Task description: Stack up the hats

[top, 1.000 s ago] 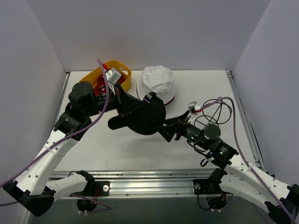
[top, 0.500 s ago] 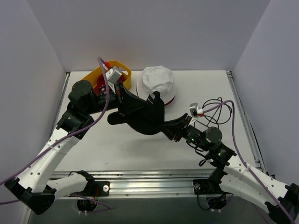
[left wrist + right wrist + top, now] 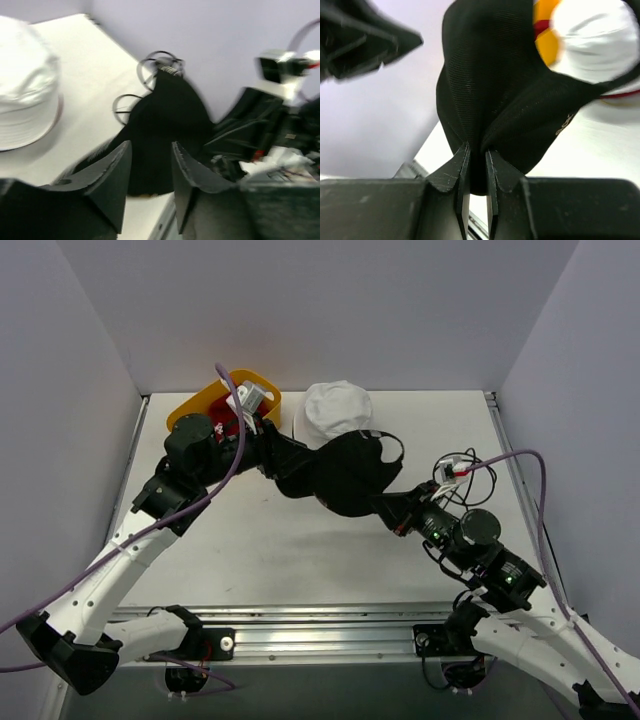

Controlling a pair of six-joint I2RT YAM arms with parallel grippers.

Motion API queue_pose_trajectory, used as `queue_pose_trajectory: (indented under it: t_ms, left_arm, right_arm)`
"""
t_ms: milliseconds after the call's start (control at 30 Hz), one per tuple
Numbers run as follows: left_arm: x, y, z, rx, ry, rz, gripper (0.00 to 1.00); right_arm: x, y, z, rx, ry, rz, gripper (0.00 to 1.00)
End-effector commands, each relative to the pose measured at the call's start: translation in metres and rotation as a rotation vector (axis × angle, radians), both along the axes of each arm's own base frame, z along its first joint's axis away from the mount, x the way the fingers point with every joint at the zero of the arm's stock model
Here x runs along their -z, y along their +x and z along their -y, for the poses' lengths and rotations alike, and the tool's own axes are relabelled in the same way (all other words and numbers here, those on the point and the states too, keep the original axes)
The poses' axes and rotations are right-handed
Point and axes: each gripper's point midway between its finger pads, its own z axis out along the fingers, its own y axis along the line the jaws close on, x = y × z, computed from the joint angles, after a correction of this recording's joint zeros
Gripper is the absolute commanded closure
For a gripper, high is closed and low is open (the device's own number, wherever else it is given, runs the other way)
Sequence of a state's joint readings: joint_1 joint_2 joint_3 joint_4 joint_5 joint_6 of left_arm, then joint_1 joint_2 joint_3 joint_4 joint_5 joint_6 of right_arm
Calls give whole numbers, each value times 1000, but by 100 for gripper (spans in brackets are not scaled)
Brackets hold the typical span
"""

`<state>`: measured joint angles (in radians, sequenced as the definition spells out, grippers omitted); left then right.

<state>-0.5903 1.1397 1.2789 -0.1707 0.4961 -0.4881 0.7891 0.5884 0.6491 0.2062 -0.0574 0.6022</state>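
Note:
A black cap (image 3: pixel 350 475) hangs above the table just in front of the white bucket hat (image 3: pixel 337 408). My right gripper (image 3: pixel 396 512) is shut on the cap's near edge; in the right wrist view the black cap (image 3: pixel 490 85) is pinched between the jaws of the right gripper (image 3: pixel 477 156). My left gripper (image 3: pixel 292 466) stands open just left of the cap, holding nothing. In the left wrist view the left gripper (image 3: pixel 151 155) has a clear gap, with the black cap (image 3: pixel 167 125) beyond it. A thin red brim (image 3: pixel 620 95) shows under the white bucket hat (image 3: pixel 592 40).
A yellow basket (image 3: pixel 200 402) stands at the back left behind the left arm, with something red (image 3: pixel 228 426) inside it. Thin black wire loops (image 3: pixel 152 65) lie on the table at the right, beyond the cap. Grey walls close in the table on three sides.
The left gripper has opened and let go of the black cap. The right gripper has shut on the cap and carried it right and back, towards the white hat.

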Motion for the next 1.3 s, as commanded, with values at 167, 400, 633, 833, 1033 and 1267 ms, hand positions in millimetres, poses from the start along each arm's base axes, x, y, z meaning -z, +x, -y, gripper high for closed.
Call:
queue_pose_trajectory:
  t_ms: [167, 400, 633, 833, 1033, 1267]
  left_arm:
    - [42, 38, -28, -410, 160, -39, 35]
    - [91, 22, -12, -540, 422, 12, 30]
    - [110, 15, -10, -516, 440, 46, 28]
    - [107, 7, -21, -517, 401, 84, 27]
    - [118, 7, -37, -573, 394, 105, 27]
    - [129, 9, -42, -589, 418, 103, 25]
  right_arm:
    - [-29, 18, 81, 432, -29, -195, 100]
    - [-35, 23, 123, 710, -2, -364, 100]
    - [-44, 35, 143, 902, -3, -402, 100]
    - [-38, 53, 149, 1018, -89, -384, 100]
    - [-23, 73, 169, 1090, -177, -421, 100]
    - [11, 114, 200, 1062, -220, -525, 100]
